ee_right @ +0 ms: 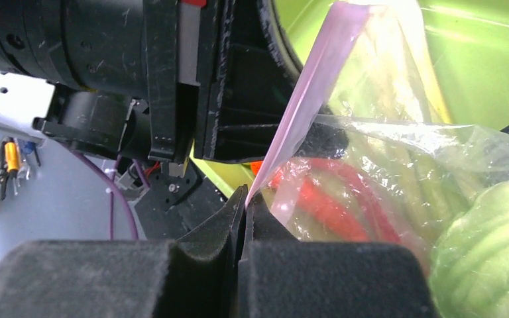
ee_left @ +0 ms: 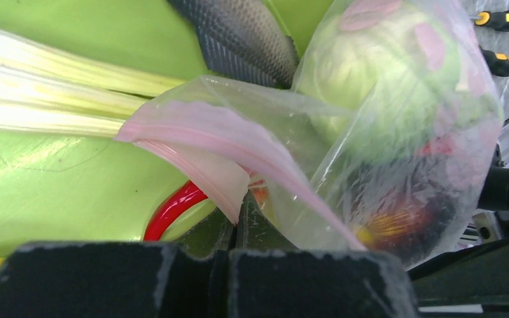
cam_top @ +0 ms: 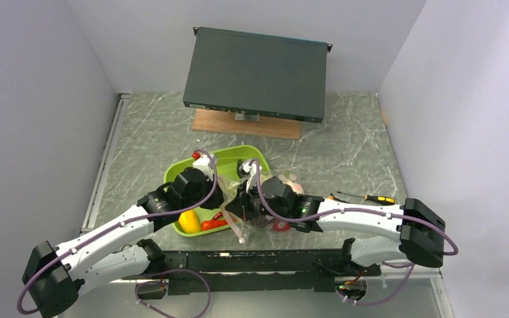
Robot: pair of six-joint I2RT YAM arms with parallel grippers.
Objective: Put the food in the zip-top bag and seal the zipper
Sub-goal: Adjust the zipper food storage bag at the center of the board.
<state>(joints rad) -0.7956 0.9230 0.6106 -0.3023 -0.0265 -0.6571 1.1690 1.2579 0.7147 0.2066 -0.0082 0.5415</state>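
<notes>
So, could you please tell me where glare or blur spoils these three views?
Left wrist: the green stalks are blown out nearly white, and the left tool is a soft blur up close. Right wrist: glare washes out the zip-top bag near the top edge. Top external: evenly lit and sharp.

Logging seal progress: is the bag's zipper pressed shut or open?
Open, at least along this stretch. In the left wrist view the zipper shows two pink strips parted, with the cabbage inside the zip-top bag.
</notes>
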